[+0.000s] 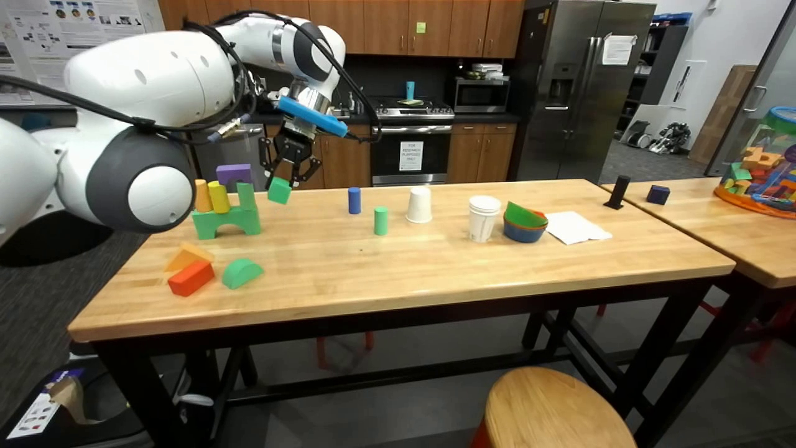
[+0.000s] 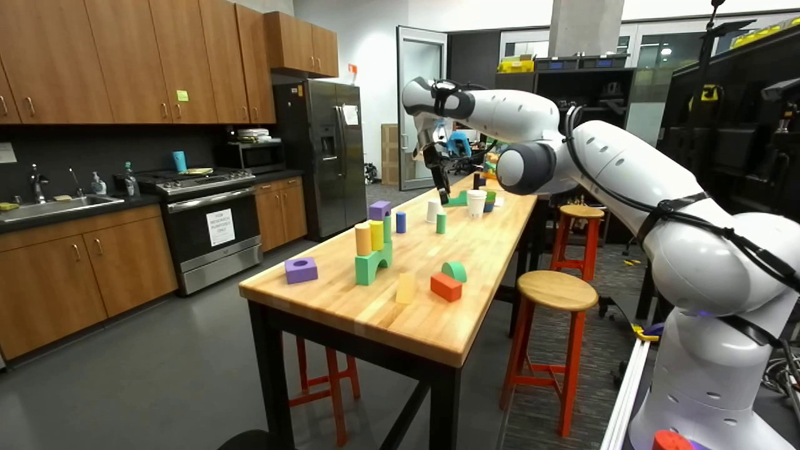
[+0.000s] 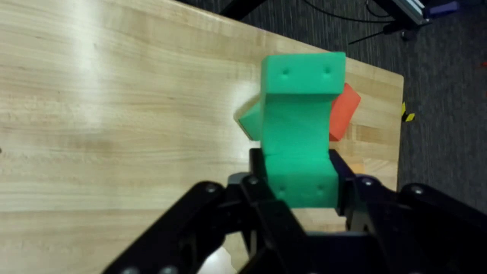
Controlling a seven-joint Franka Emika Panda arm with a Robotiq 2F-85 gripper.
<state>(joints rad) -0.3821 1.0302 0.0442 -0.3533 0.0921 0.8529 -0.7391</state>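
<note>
Four dents [image 3: 285, 73], wrist view only: grn blk [image 3: 296, 121] in pincer [image 3: 296, 163].

Green arch blk [image 1: 279, 190] hangs tilted in midair at left in an exterior view, above the tbl [image 1: 373, 274]; clamped at one end, w/ hollow side & dimpled feet showing in wrist view.

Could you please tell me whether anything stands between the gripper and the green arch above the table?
Nothing visible does: the gripper holds the arch directly, by both sides. The red block and green half-round, partly hidden behind it in the wrist view, lie below on the table.
</note>
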